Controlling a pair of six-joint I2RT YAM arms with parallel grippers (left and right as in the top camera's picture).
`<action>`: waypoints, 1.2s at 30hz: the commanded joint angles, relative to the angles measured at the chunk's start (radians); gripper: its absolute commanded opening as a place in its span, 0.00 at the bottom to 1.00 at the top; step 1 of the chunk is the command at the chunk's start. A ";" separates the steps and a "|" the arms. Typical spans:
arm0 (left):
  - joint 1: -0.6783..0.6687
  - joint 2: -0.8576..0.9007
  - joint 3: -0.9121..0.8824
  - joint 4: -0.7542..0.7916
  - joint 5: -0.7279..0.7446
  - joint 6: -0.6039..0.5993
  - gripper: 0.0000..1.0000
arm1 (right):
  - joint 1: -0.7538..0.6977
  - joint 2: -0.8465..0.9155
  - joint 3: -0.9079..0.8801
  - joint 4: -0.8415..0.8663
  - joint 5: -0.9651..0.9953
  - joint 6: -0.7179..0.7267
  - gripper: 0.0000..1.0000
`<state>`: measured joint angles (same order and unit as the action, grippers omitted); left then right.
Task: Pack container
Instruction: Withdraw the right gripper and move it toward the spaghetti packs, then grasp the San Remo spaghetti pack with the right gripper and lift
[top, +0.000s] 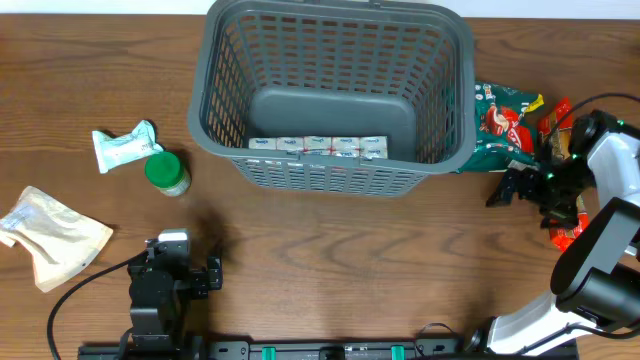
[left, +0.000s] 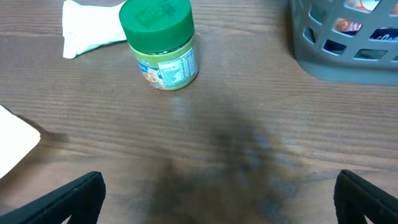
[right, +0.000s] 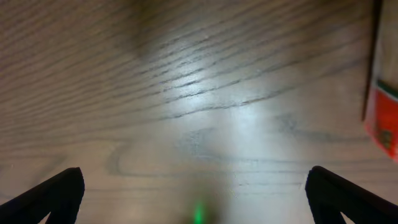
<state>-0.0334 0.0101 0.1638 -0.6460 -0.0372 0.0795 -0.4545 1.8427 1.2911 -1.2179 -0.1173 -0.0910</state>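
The dark-grey slotted container (top: 452, 60) stands at the back middle of the table; its corner shows in the left wrist view (left: 348, 59). A white multi-pack box (top: 318, 148) lies inside along its near wall. My left gripper (top: 190, 272) is open and empty near the front left, its fingers wide apart over bare wood (left: 217, 196). A green-lidded jar (top: 167, 172) stands ahead of it (left: 160, 45). My right gripper (top: 512, 190) is open and empty over bare wood (right: 196, 193), right of the container.
A white pouch (top: 123, 146) lies behind the jar (left: 90, 28). A beige bag (top: 55, 235) lies at the front left. A green-and-red snack bag (top: 505, 125) and a red packet (top: 557, 125) lie right of the container; a red-and-green edge shows in the right wrist view (right: 384, 118).
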 joint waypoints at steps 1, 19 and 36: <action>0.006 -0.006 -0.008 0.000 -0.023 0.006 0.99 | -0.016 0.001 -0.004 0.016 -0.016 0.000 0.99; 0.006 -0.006 -0.008 0.000 -0.023 0.006 0.99 | -0.211 0.001 -0.005 0.121 -0.057 0.015 0.99; 0.006 -0.006 -0.008 0.000 -0.023 0.006 0.99 | -0.127 0.001 -0.005 0.143 -0.223 -0.150 0.95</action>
<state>-0.0334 0.0101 0.1638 -0.6460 -0.0376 0.0795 -0.6071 1.8431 1.2869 -1.0859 -0.3267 -0.2043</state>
